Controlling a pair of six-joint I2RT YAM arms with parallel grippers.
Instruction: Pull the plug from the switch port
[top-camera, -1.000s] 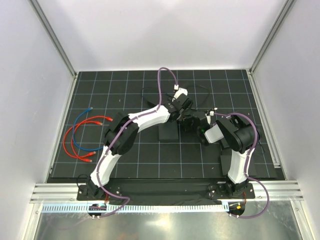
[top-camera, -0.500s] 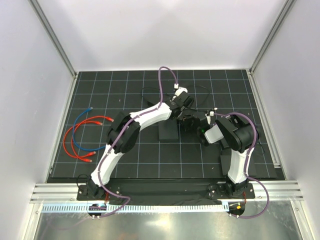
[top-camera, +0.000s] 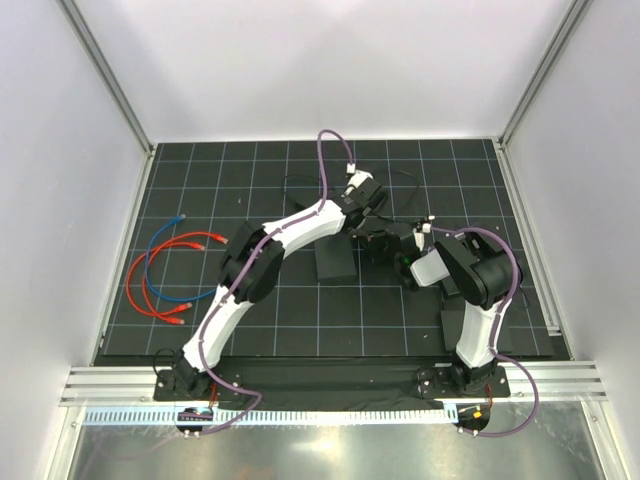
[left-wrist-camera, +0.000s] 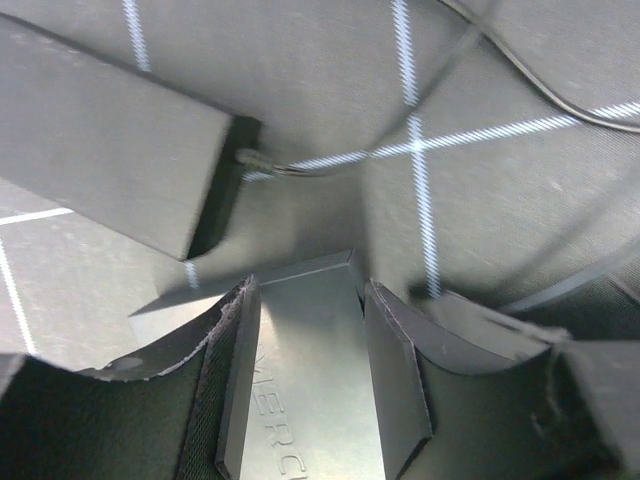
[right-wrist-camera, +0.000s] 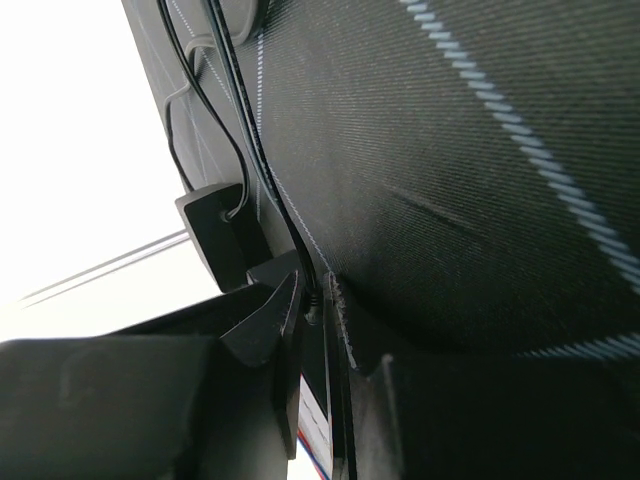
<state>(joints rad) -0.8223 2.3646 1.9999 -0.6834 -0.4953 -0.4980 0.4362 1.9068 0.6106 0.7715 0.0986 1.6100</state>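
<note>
At the centre of a black gridded mat (top-camera: 460, 180), shows the left gripper (left-wrist-camera: 308, 285) and the right gripper (right-wrist-camera: 317, 285) meeting tip to tip, together with their wrists covering most of what lies between them from above. From the left wrist, shows the switch (left-wrist-camera: 310, 390), flat, matte and lettered on top, lying behind part-open fingers (left-wrist-camera: 238, 380) narrower than it and reaching out past the left one, not clamped on both sides. Just beyond it, apart, shows a thick black block (left-wrist-camera: 110, 150) with a thin cord (left-wrist-camera: 300, 169) meeting its end face, and further thin cords crossing the mat behind. From the right wrist, shows pads (right-wrist-camera: 265, 325) drawn together to a narrow slit around a black cord (right-wrist-camera: 255, 140) running in from the far side; cannot make out the plug, hidden inside that slit. From above, shows a flat black slab (top-camera: 335, 262) just beside the left forearm, possibly the same thing as the block, cannot tell. At the mat's left edge, well apart from both arms, shows a red cable (top-camera: 195, 238) and a blue cable (top-camera: 149, 258) in loose loops.
</note>
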